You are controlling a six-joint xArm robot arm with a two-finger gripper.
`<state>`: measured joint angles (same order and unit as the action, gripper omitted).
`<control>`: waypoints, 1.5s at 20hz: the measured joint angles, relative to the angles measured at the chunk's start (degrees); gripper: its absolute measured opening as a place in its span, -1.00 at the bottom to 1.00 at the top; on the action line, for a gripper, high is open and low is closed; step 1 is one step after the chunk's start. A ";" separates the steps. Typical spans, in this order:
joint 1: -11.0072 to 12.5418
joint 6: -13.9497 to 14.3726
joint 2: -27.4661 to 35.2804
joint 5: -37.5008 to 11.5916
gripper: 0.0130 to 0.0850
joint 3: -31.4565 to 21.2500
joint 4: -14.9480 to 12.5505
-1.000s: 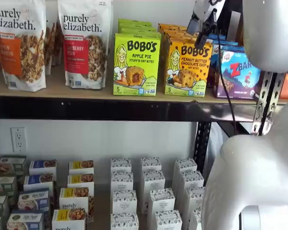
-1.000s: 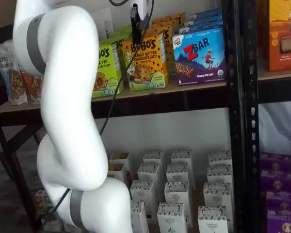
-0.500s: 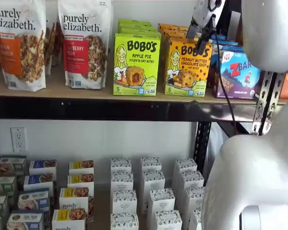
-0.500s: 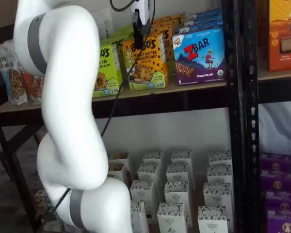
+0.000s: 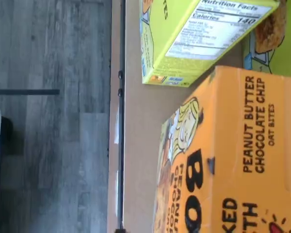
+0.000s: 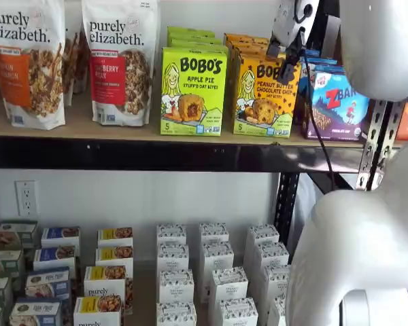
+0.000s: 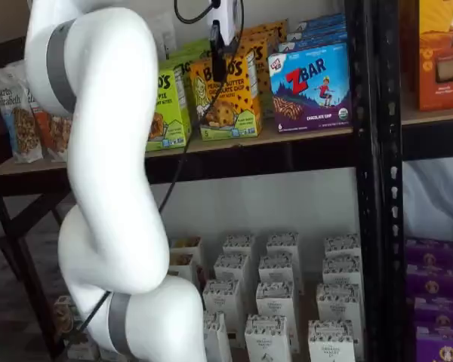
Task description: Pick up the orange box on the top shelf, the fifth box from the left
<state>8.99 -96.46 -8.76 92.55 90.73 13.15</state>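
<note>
The orange box [image 6: 264,102] stands at the front of its row on the top shelf [image 6: 122,133], between a lime-green carton and a blue box; both shelf views show it [image 7: 232,105]. My gripper [image 6: 283,51] hangs in front of the box's upper right corner. Its two black fingers stand apart with nothing between them, so it is open. In a shelf view the gripper [image 7: 220,63] shows side-on against the box's upper face. In the wrist view the orange box [image 5: 242,155] lies close below the camera on the tan shelf board [image 5: 136,121].
The green Apple Pie carton [image 6: 192,92] stands just left of the orange box, and the blue ZBar box [image 6: 336,105] just right. Granola bags [image 6: 119,61] stand further left. Small white boxes [image 6: 211,272] fill the lower level. My white arm [image 7: 106,151] fills much of the foreground.
The gripper has moved down and in toward the orange box's top edge. Its fingers stay apart. No box has moved.
</note>
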 joint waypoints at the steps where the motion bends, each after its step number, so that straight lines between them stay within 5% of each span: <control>1: 0.05 -0.11 0.04 -0.15 1.00 -0.13 -0.15; 28: 0.89 -1.72 -0.04 -3.29 1.00 -2.57 -1.83; 30: 1.01 -1.84 -0.17 -3.53 0.89 -2.84 -1.66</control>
<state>10.00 -98.29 -8.92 89.02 87.89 11.49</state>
